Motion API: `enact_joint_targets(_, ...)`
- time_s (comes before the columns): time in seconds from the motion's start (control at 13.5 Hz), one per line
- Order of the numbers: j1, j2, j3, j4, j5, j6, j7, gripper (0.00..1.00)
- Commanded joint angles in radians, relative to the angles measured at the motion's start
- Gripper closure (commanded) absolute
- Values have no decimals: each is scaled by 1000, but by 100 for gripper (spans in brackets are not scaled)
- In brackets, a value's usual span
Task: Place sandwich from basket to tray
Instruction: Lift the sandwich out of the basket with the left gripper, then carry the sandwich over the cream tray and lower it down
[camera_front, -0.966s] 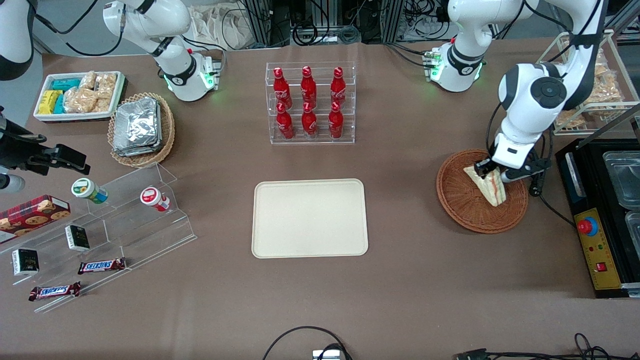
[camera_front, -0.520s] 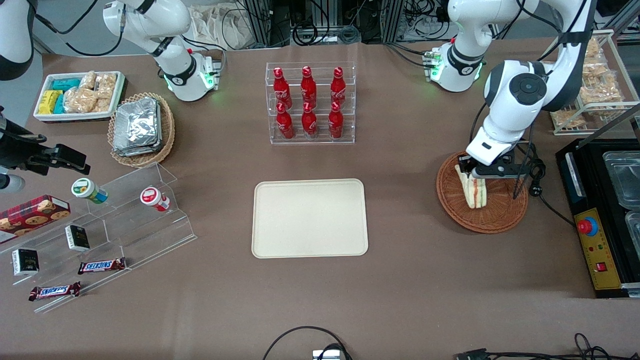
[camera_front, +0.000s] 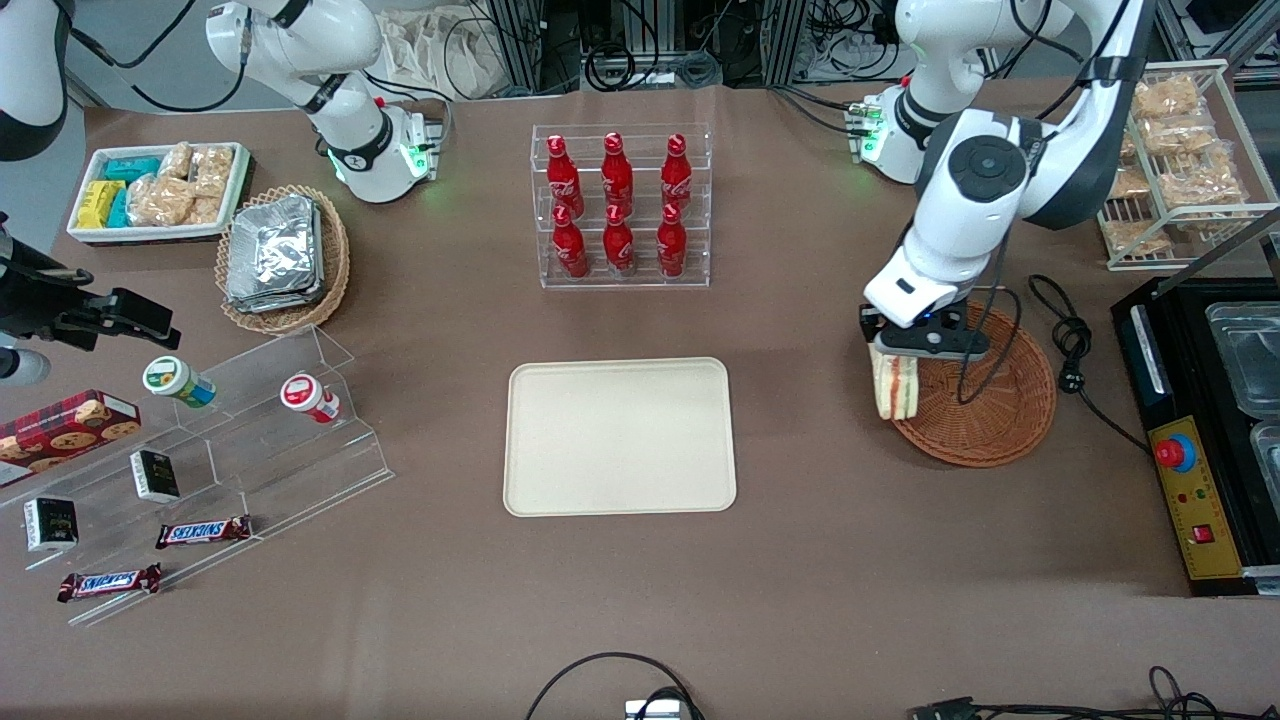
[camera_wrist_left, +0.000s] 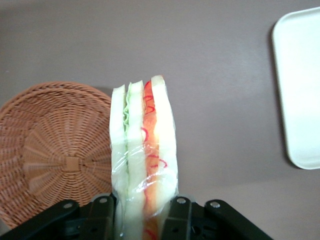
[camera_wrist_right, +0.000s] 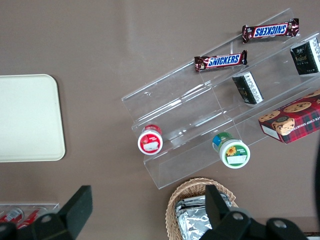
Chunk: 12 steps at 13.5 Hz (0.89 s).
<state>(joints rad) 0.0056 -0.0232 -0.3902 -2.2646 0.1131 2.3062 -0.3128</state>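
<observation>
The left arm's end effector (camera_front: 893, 352) is gripping the wrapped triangular white-bread sandwich (camera_front: 893, 385), which is hanging in the air over the rim of the round reddish-brown wicker basket (camera_front: 990, 425) on its tray-facing side. The wrist camera is showing the green and red filling layers (camera_wrist_left: 142, 150), the black fingers (camera_wrist_left: 176, 220) pinching it, and the cream rectangular tray (camera_wrist_left: 302, 90) lying apart on the brown table (camera_front: 800, 560).

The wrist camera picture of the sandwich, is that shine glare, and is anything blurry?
Left wrist view: the sandwich in the pincer looks sharp, its clear wrap glinting; the tray washes out pale. Front view: even light, soft shadow under the basket.
</observation>
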Motion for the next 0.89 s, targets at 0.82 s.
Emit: enact_joint_targets(0.82, -116, 252, -119, 325, 62, -110, -193, 68)
